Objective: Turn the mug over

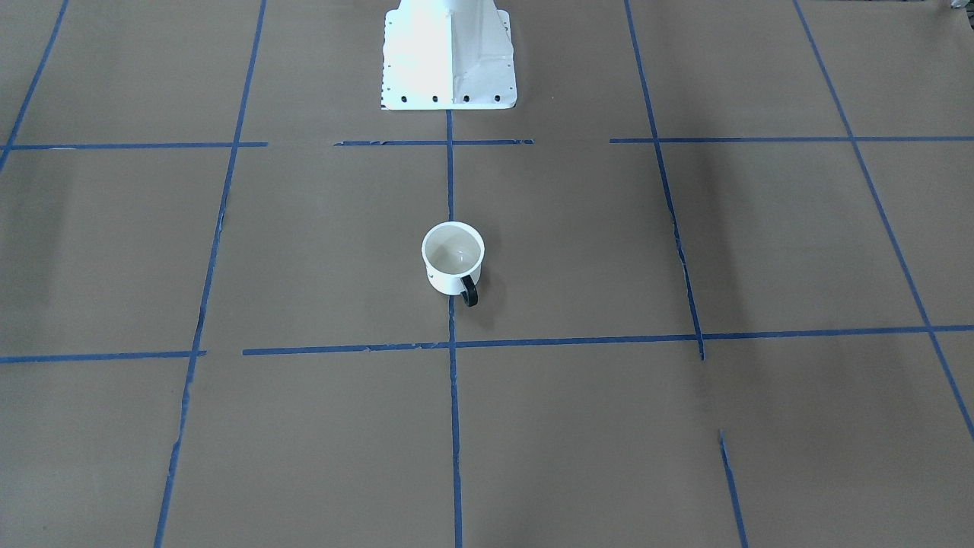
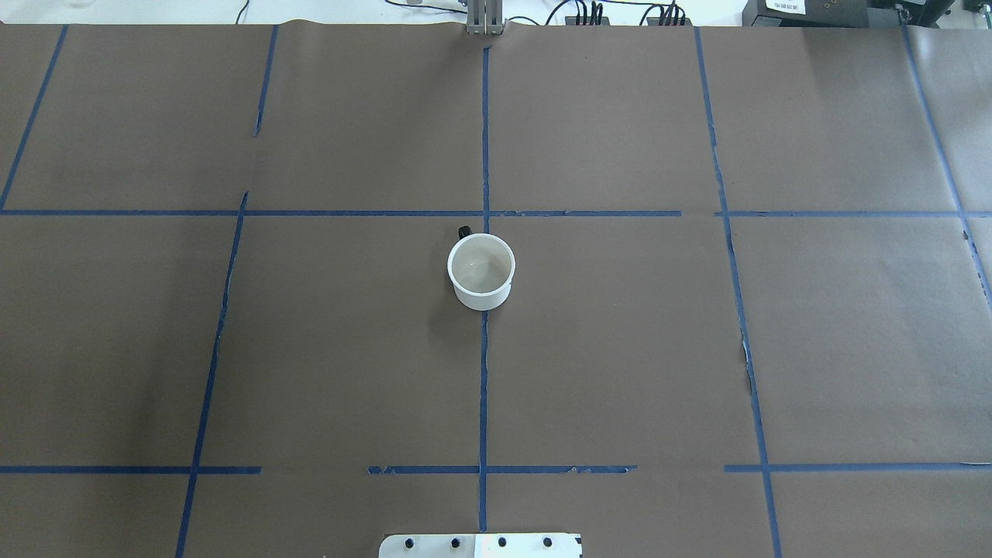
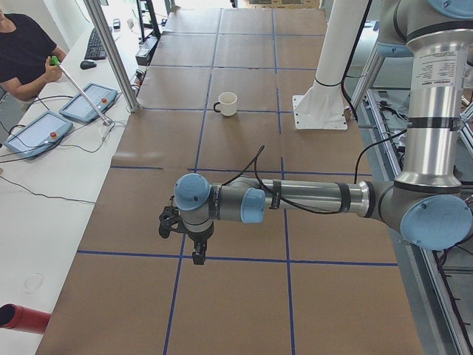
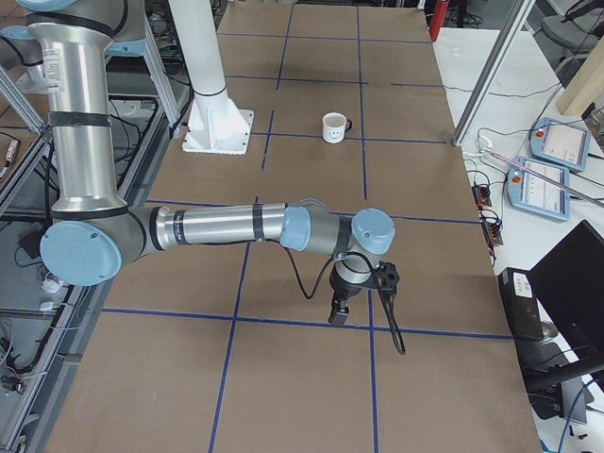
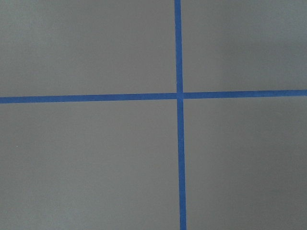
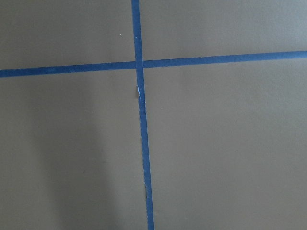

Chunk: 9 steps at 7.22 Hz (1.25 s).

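The mug stands mouth up mid-bench on a tape line, handle turned away from the base. We judge it light, rigid and slick, best pinched across the rim wall. The left fingers and right fingers hang well apart from it, and we cannot tell their opening.

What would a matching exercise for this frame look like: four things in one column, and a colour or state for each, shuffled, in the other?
Things:
1. mug
2. mug handle
3. tape lines
4. robot base plate

Colours and states:
A. blue, laid as a grid
B. standing upright, mouth up
C. black
D. white, with dark bolt holes along its edge

Pairs: 1-B, 2-C, 3-A, 4-D.
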### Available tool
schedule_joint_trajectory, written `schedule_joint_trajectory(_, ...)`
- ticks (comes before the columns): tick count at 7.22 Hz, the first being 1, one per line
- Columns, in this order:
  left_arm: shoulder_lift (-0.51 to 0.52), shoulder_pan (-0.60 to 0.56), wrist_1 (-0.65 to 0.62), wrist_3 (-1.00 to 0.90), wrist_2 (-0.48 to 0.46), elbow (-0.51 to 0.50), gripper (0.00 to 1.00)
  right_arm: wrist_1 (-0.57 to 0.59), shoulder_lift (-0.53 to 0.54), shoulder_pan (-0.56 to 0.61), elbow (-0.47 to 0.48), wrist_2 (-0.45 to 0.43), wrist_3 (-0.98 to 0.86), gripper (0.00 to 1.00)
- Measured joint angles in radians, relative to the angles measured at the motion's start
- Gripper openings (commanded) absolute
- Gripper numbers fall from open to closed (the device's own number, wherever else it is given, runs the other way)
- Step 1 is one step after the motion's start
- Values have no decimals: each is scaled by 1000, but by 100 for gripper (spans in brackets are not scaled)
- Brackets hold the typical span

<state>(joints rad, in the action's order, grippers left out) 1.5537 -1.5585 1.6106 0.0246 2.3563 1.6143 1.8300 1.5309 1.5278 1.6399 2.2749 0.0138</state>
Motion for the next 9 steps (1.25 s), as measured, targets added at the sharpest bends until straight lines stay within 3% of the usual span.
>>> schedule_joint_trajectory(5, 12, -3, -100, -100, 1, -4, 100, 0, 0, 0, 0, 0, 0, 100)
schedule_joint_trajectory(9, 14, -3, -112, -103, 1, -5, 100, 0, 0, 0, 0, 0, 0, 100)
